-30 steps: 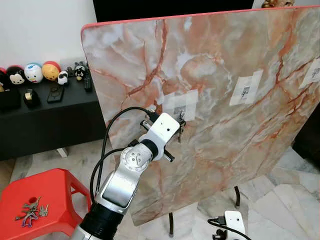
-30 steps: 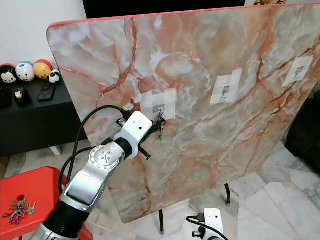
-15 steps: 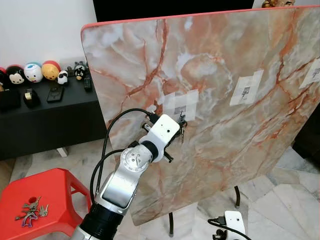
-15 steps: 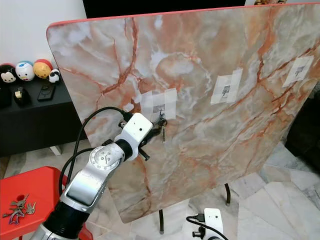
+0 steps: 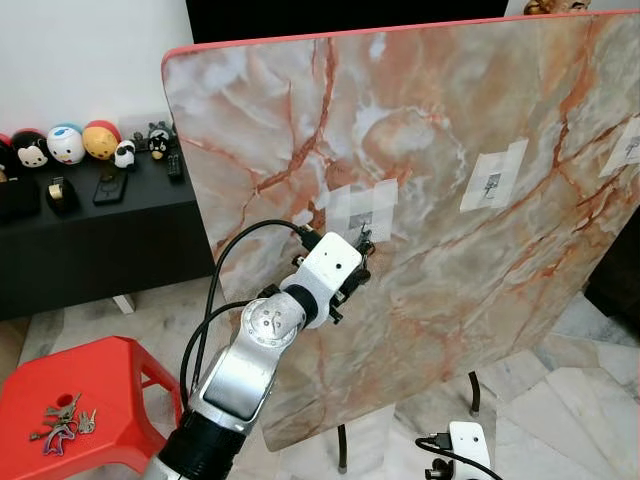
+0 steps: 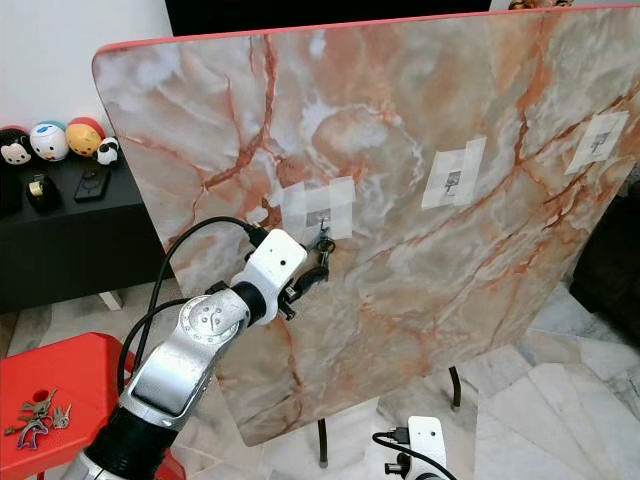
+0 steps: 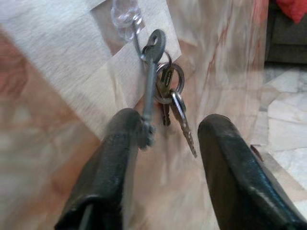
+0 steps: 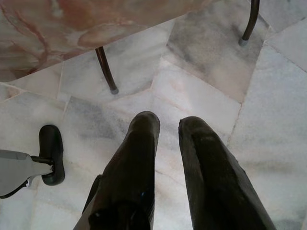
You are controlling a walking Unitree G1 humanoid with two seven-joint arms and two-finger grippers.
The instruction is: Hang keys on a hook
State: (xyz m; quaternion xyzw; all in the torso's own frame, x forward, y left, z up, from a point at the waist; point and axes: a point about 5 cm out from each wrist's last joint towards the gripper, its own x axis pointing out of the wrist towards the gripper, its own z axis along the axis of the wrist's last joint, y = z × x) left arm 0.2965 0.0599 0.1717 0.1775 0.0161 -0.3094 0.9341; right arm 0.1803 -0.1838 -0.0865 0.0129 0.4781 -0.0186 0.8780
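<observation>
The keys (image 7: 165,88) are hung on a small clear hook (image 7: 125,14) that is taped to a tilted marble-patterned board (image 5: 450,120). In the left wrist view the ring is seen on the hook's wire, with one long key lying against the inner face of one finger (image 7: 117,158) and the others dangling in the gap between the two fingers. The left gripper (image 7: 168,139) is held open around the bunch, its fingers spread and not clamped on it. The left arm (image 5: 250,350) is raised from the lower left, bent at the elbow, with the white wrist housing pressed close to the board just beside the hook.

Compared with a second ago, the wrist is seen slightly lower and turned, and the bunch is now left hanging at the hook rather than being carried beside it.

The right gripper (image 8: 168,143) is pointed down at the marble floor (image 8: 211,72), its fingers nearly together with a narrow gap between them. A second bunch of keys (image 5: 62,420) lies on a red stool (image 5: 110,370). Two more taped patches (image 5: 492,176) are seen on the board; no writing can be read on them. Round toy figures (image 5: 70,143) are lined up on a black cabinet (image 5: 100,240).
</observation>
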